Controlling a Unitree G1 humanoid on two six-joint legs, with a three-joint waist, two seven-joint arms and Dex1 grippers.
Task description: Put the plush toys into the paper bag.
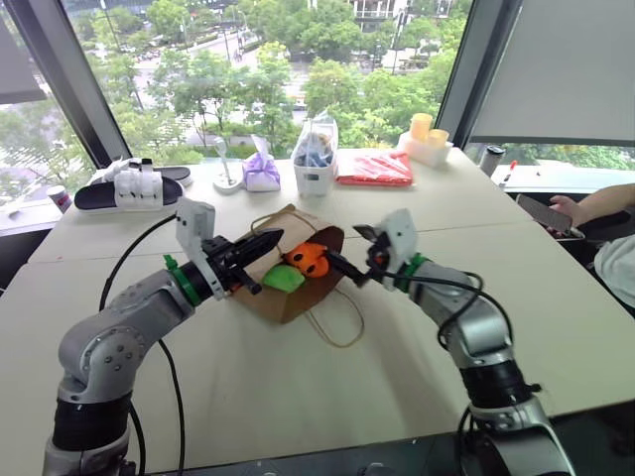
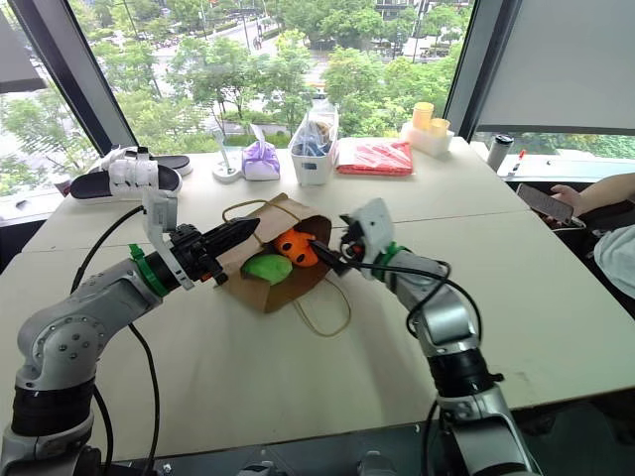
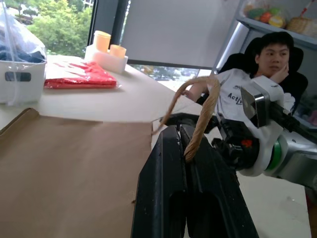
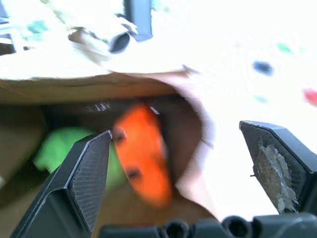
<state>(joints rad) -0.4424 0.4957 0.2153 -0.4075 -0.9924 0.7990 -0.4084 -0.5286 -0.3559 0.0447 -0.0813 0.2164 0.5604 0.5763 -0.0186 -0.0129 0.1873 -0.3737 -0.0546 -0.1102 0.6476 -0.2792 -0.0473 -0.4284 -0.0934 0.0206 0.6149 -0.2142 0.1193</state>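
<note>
brown paper bag (image 2: 266, 288) w/ orange toy (image 2: 294, 246) & green toy (image 2: 267, 268) in its mouth.

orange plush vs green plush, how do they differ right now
The orange plush is rounded with dark markings; the green plush is flatter and plain. The orange plush sits nearer the open right gripper; the green plush sits on its far side, nearer the left gripper. Both lie inside the paper bag mouth.

plush toys (image 2: 281, 256) in paper bag (image 2: 260, 290) mouth | bag on table (image 2: 298, 397) | container (image 2: 312, 164) behind bag
</note>
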